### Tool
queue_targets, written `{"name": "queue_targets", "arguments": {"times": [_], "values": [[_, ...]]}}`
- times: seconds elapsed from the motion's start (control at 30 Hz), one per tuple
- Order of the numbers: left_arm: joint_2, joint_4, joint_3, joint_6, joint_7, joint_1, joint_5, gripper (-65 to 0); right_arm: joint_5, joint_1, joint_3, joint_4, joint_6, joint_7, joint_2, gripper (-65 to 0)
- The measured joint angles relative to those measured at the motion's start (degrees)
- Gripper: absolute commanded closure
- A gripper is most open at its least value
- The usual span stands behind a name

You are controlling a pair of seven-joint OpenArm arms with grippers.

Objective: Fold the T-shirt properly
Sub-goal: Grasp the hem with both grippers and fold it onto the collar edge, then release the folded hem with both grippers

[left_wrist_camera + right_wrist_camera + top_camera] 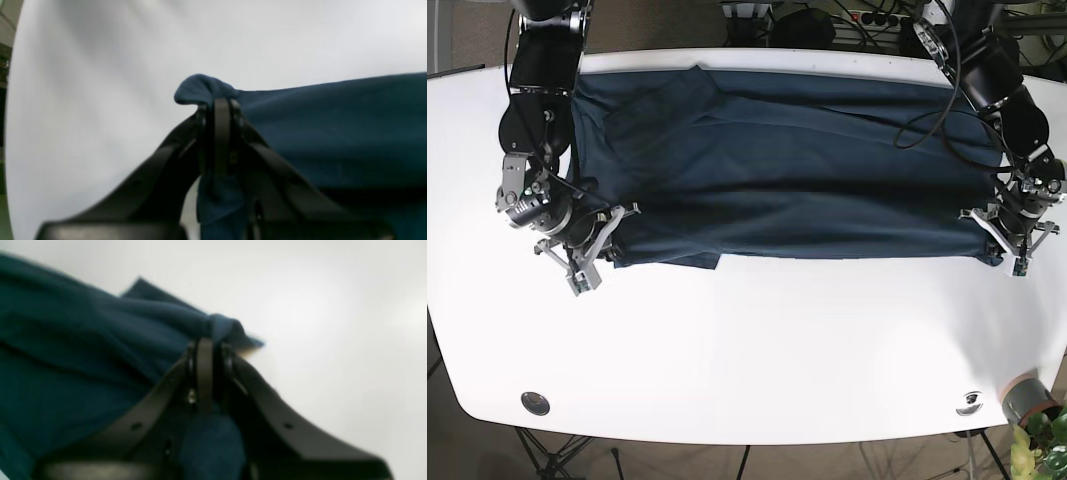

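T-shirt (787, 170), dark blue, spread wide across far half of white table (757, 350), front hem lifted slightly. Left gripper (1009, 248) at 3 o'clock, jaws pinched together on hem corner. Right gripper (599, 245) at 9 o'clock, jaws clamped on opposite corner. Plant pot (1027, 398) at 5 o'clock.

Dark navy T-shirt (787, 180) lies spread wide across the table's far half, rumpled with long creases, its near edge doubled over toward the middle.
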Motion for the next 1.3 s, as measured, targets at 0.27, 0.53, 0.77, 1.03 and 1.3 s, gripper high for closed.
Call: {"name": "queue_targets", "arguments": {"times": [0.27, 0.53, 0.77, 1.03, 1.3], "values": [[0.0, 3.69, 0.04, -0.02, 0.0, 5.07, -0.2, 0.0, 0.04, -7.78, 4.61, 7.72, 0.0, -0.22, -0.39, -2.1], [0.0, 5.03, -0.11, 0.0, -0.02, 9.53, -0.28, 0.0, 0.61, -16.37, 5.97, 15.06, 0.17, -0.17, -0.94, -2.1], [0.0, 6.45, -1.73, -0.24, 0.0, 13.14, -0.44, 0.0, 0.37, -21.75, 9.53, 17.09, 0.11, -0.31, -2.82, -2.1], [0.0, 6.69, -1.73, -0.26, 4.33, 15.06, -0.72, 0.0, 0.46, -25.97, 9.66, 17.18, 0.11, -0.33, -3.06, -2.1], [-0.28, 6.71, -3.91, -0.26, 7.32, 15.32, -0.98, 0.0, 0.55, -29.05, 9.68, 19.17, 0.13, -0.04, -3.21, -2.2]]}}
